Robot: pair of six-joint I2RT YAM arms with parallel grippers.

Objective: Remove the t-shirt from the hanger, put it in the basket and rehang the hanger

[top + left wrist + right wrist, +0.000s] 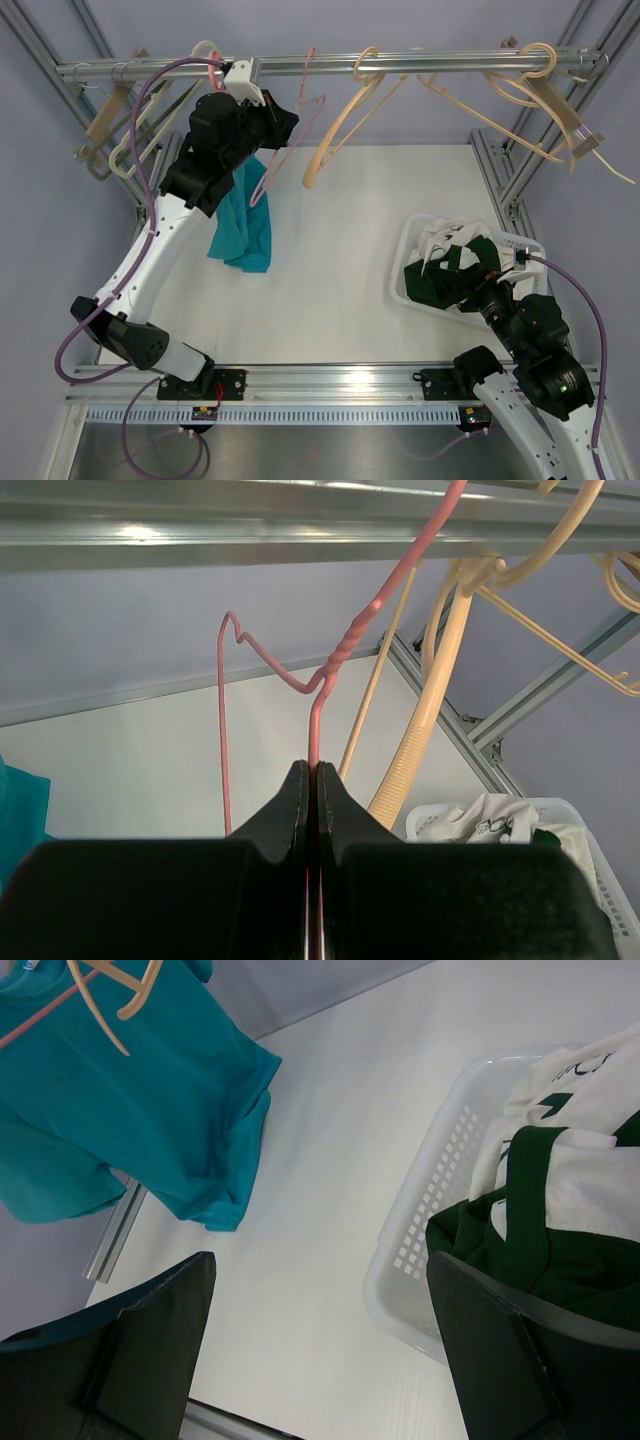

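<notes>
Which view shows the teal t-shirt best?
The right wrist view: the teal t-shirt hangs broad, nearly whole. The top view shows it narrow, partly under the left arm; the left wrist view catches only an edge sliver.

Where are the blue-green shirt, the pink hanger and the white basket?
blue-green shirt (243, 225), top view, middle of the hanging cloth.
pink hanger (348, 648), left wrist view, its twisted neck.
white basket (425, 1220), right wrist view, its holed side wall.
</notes>
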